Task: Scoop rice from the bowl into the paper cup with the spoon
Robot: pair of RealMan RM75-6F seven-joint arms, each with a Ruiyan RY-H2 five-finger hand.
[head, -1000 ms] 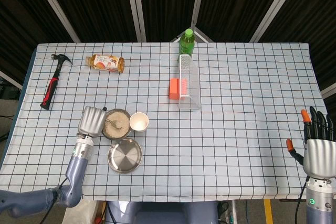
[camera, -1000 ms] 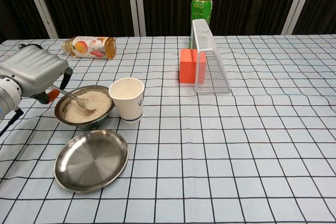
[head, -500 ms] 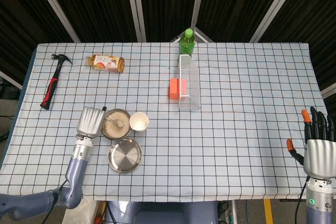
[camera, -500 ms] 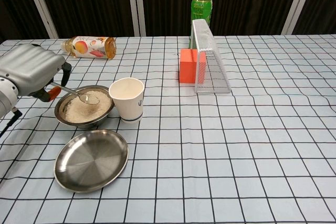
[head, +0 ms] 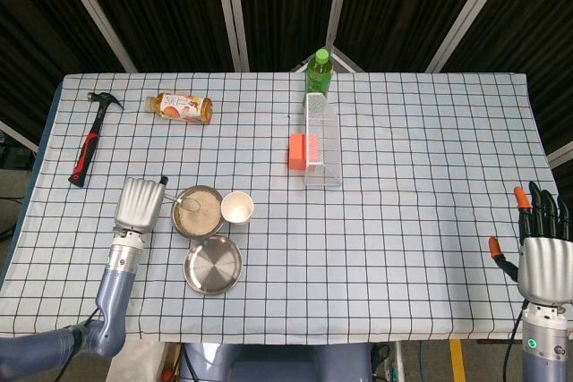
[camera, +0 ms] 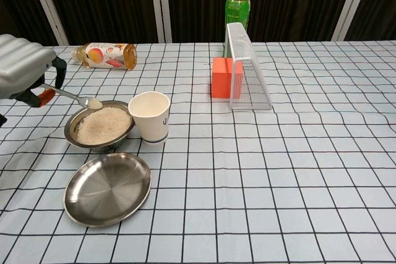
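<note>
A steel bowl of rice (camera: pixel 100 126) (head: pixel 198 211) stands at the table's front left, with the white paper cup (camera: pixel 150 115) (head: pixel 237 207) touching its right side. My left hand (camera: pixel 21 71) (head: pixel 141 203) hovers left of the bowl and grips a metal spoon (camera: pixel 73 97). The spoon's tip carries a small heap of rice and hangs just above the bowl's left rim. My right hand (head: pixel 542 257) is at the front right corner of the table, fingers spread and holding nothing; the chest view does not show it.
An empty steel plate (camera: pixel 108 187) lies in front of the bowl. A hammer (head: pixel 89 139) and a lying drink bottle (head: pixel 181 106) are at the back left. A green bottle (camera: pixel 236 10), wire rack (camera: pixel 247 67) and orange block (camera: pixel 221 78) stand mid-table.
My left hand has lifted and drawn back to the left, raising the spoon out of the rice with a small load on its tip. The right hand has not moved.
</note>
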